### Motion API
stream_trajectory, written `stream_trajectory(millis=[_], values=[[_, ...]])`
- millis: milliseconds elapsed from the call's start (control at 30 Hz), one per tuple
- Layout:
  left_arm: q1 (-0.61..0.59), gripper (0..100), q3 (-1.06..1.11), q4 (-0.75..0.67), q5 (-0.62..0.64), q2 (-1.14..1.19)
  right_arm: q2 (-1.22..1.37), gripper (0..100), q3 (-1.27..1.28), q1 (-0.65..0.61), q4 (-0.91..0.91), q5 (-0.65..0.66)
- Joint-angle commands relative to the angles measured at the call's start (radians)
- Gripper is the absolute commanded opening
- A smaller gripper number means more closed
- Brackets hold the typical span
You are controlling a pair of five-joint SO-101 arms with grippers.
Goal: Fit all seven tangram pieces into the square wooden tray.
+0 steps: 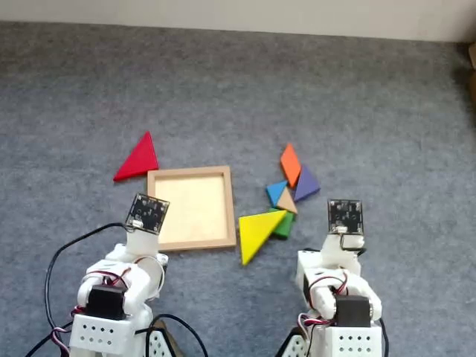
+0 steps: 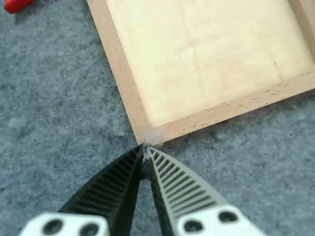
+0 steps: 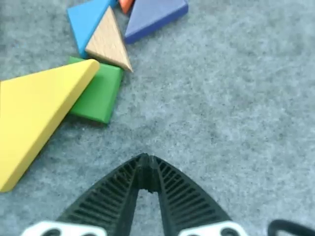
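The square wooden tray (image 1: 228, 208) lies on grey carpet with nothing in it; its near corner (image 2: 143, 135) sits just ahead of my left gripper (image 2: 144, 149), which is shut and holds nothing. A red triangle (image 1: 139, 158) lies beyond the tray's far left corner. To the tray's right lie a big yellow triangle (image 1: 258, 230) resting partly on a green piece (image 3: 98, 96), plus a blue triangle (image 3: 86, 19), a bare wood triangle (image 3: 107, 43), a purple triangle (image 3: 155, 14) and an orange piece (image 1: 291, 164). My right gripper (image 3: 146, 158) is shut, empty, a short way off the green piece.
Grey carpet (image 1: 372, 111) spreads all round the tray and pieces. A pale wall edge (image 1: 238, 15) runs along the far side. Black cables (image 1: 67, 256) loop beside the left arm's base.
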Motion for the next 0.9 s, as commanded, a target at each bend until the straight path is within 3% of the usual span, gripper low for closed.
stream_trajectory(millis=[0, 500, 867], values=[[0.013, 1, 0.021, 0.006, 0.006, -0.048, -0.012, 0.5, 0.137, -0.008, 0.004, -0.003], [0.013, 1, 0.021, 0.006, 0.006, -0.048, -0.012, 0.5, 0.136, -0.005, 0.002, -0.002], [0.013, 1, 0.021, 0.006, 0.006, -0.048, -0.012, 0.5, -0.111, 0.153, 0.001, -0.002]])
